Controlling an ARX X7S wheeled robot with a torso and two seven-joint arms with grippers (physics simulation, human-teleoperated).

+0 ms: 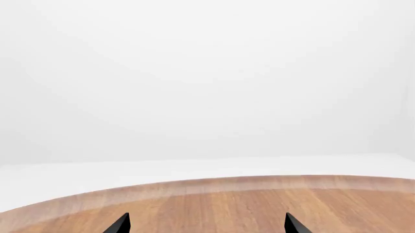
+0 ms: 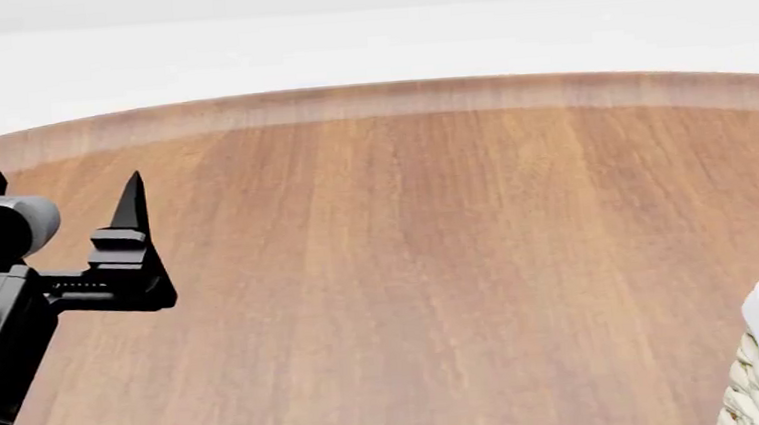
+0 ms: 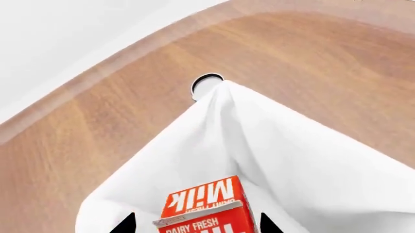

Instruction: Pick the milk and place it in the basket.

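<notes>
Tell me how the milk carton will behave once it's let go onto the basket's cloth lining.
The milk looks like a stiff, flat-sided carton, so it probably won't roll. Its peaked red top suggests it is taller than wide, so it may tip over on landing. The white cloth lining of the basket looks soft and sloped, which likely cushions it but gives an uneven footing.

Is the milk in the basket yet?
Nearly. The milk is picked up: it sits between the right gripper's fingers, over the basket's white lining. Letting go is what's left. The left gripper is open and empty over the table.
</notes>
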